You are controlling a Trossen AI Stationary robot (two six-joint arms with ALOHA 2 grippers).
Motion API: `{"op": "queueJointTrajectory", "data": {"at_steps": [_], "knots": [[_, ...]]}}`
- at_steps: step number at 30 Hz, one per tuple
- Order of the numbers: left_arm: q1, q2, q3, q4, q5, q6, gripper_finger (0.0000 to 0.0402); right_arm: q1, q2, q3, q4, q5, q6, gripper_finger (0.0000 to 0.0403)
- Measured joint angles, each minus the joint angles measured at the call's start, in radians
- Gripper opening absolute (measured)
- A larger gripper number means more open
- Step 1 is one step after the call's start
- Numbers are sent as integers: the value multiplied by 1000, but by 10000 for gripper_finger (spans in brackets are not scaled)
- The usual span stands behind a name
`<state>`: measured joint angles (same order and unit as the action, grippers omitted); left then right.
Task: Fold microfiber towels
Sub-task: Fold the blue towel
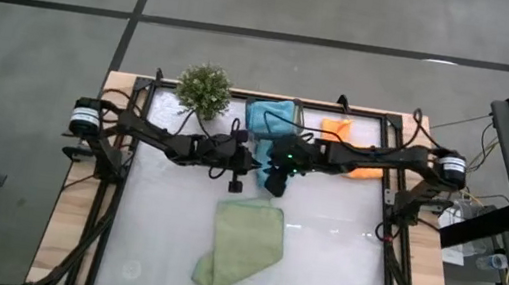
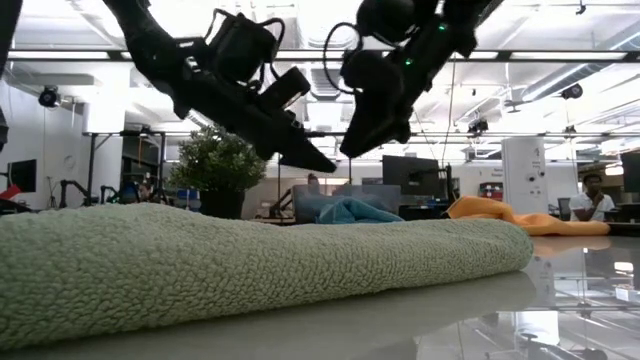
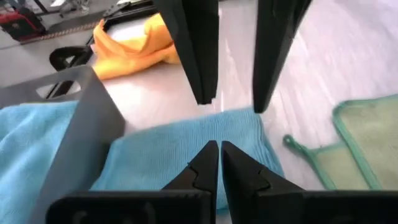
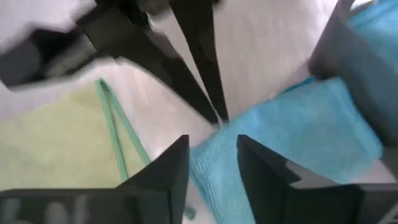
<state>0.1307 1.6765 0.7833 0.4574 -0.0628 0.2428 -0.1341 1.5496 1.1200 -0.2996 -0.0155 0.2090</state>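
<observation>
Both grippers up over the blue towel near the bench's back edge, nothing held.

High view: left gripper (image 1: 234, 182) and right gripper (image 1: 276, 184) meet mid-bench; green towel (image 1: 241, 246) lies folded toward the front edge, blue towel (image 1: 271, 117) and orange towel (image 1: 356, 143) at the back by the plant (image 1: 204, 89). Low view: both grippers hang clear above the green towel. Left wrist view: fingers pressed together, empty. Right wrist view: fingers narrowly apart, empty.

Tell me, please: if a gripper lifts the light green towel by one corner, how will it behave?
The light green towel is probably floppy: it lies folded with soft, rounded edges. It likely weighs little, being thin cloth. Its looped pile, seen in the low view, should grip rather than slip.
</observation>
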Motion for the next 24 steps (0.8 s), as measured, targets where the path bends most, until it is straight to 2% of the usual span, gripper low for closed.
{"op": "queueJointTrajectory", "data": {"at_steps": [4,8,12,15,21,24], "knots": [[0,71,4,92,0,-12,6,-14,-63,-126,149,0,-26,62],[0,142,17,131,4,-68,6,-41,-73,-242,304,0,-26,15],[-2,209,36,135,12,-114,6,-75,-34,-332,465,5,-1,11],[-2,249,51,134,57,-133,6,-96,12,-371,570,19,0,11],[-6,281,54,131,178,-133,6,-109,118,-392,624,18,0,11],[-6,273,43,124,194,-133,6,-108,154,-390,636,15,23,11]]}}
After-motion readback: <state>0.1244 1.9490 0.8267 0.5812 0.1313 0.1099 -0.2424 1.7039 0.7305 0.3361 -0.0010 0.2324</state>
